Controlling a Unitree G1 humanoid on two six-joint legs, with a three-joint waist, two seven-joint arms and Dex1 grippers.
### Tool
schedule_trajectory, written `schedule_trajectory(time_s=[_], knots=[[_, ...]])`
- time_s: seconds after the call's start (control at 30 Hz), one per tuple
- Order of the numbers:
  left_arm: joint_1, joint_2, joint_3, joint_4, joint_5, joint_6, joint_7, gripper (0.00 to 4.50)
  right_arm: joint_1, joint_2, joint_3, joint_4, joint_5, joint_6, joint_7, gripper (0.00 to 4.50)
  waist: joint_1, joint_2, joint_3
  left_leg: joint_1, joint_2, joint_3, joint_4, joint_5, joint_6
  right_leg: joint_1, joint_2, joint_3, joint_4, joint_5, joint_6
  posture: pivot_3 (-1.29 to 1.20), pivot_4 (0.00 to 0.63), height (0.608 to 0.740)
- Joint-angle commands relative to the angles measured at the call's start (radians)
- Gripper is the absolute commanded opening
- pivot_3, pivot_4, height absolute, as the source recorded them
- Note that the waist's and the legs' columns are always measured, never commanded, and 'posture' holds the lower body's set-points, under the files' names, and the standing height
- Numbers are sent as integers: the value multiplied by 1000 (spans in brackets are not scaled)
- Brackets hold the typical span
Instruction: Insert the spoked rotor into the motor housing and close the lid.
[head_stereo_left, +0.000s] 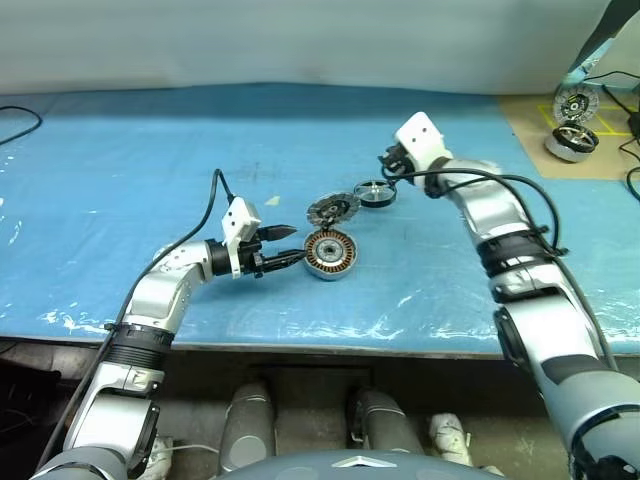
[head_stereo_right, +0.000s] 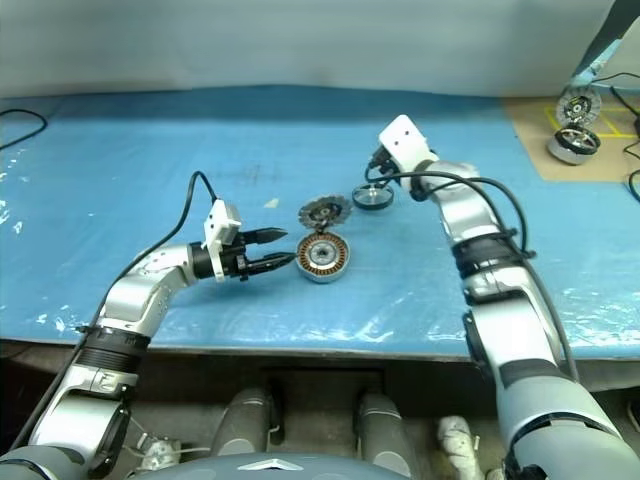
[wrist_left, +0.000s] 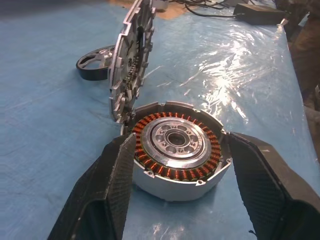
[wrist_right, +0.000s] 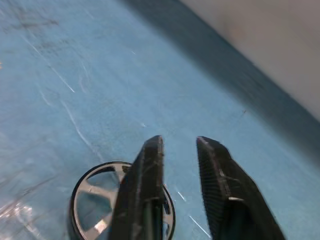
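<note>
Rotor (head_stereo_left: 375, 193): flat on the blue counter (head_stereo_left: 120, 180), just beyond and right of the housing, apart from it.
Housing (head_stereo_left: 330, 253): on the counter near its front, copper windings up.
Lid (head_stereo_left: 332, 209): tilted up from the housing's far edge, finned face showing.
Left claw (head_stereo_left: 288, 245): spread, level; the left wrist view shows one finger (wrist_left: 107, 182) on each side of the housing, not touching it.
Right claw (wrist_right: 180, 165): above the rotor; the right wrist view shows fingers slightly apart, nothing between them.
Far right: two more motor parts (head_stereo_left: 573, 125) on a brown mat (head_stereo_left: 530, 130).

Workshop: blue-covered bench (head_stereo_left: 120, 200), spare motors (head_stereo_left: 573, 125)
</note>
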Motion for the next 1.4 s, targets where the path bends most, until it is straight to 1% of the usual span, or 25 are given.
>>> schedule_trajectory(time_s=[0.03, 0.07, 0.17, 0.23, 0.33, 0.53, 0.87, 1.13, 1.4], knots=[[0, 1, 11, -11, -2, -22, 3, 3076, -106, 31, 4, 209, -49, -70, -59, 2341, 4, 0, 0, -2, 0, 0, 0, 0, 0, -2, 0, 0, 0, 0, 0, 0, 150, 740], [3, 2, 12, -13, -1, -24, 4, 3076, -125, 37, 0, 253, -53, -80, -62, 2671, 5, 1, 0, -4, 0, 0, 0, 0, 0, -3, 0, -1, 1, 0, 0, 0, 150, 740], [21, 10, 20, -26, -3, -24, 11, 3076, -159, 40, 14, 346, -86, -122, -64, 2671, 6, 1, 0, -8, 1, 0, 2, 0, 0, -5, -1, -5, 2, 0, 0, 0, 150, 740], [35, 16, 22, -38, -5, -21, 13, 3076, -165, 41, 18, 369, -96, -157, -24, 2671, 4, 1, 1, -8, 2, 0, 2, 0, 0, -5, 0, -7, 2, 0, 0, 0, 150, 740], [50, 22, 23, -54, -7, -15, 23, 3076, -166, 36, 22, 369, -103, -195, 62, 2671, 2, 1, 1, -9, 3, 0, 2, 0, 0, -5, 0, -11, 3, -1, -2, 0, 150, 740], [59, 23, 17, -57, -3, -18, 31, 3076, -157, 32, 11, 345, -92, -231, 170, 2671, 1, 2, 1, -9, 4, -1, 5, 0, 1, -5, 0, -11, 4, -1, -3, 0, 150, 740], [45, 17, 1, -16, 19, -43, 28, 3076, -137, 1, 40, 394, -165, -237, 163, 2671, 2, 1, 1, -10, 4, -1, 7, 0, 1, -4, 0, -11, 5, -1, -3, 0, 150, 740], [33, 15, -6, -24, 13, -14, 19, 3076, -112, 10, 46, 390, -184, -232, 160, 2671, 2, 2, 1, -10, 4, -1, 7, 0, 1, -4, 0, -11, 5, -1, -3, 0, 150, 740], [36, 15, -10, -48, 14, 3, 26, 3076, -101, -8, 40, 369, -172, -233, 226, 2671, 2, 2, 1, -9, 4, -1, 8, -1, 1, -4, 0, -11, 6, -1, -3, 0, 150, 740]])
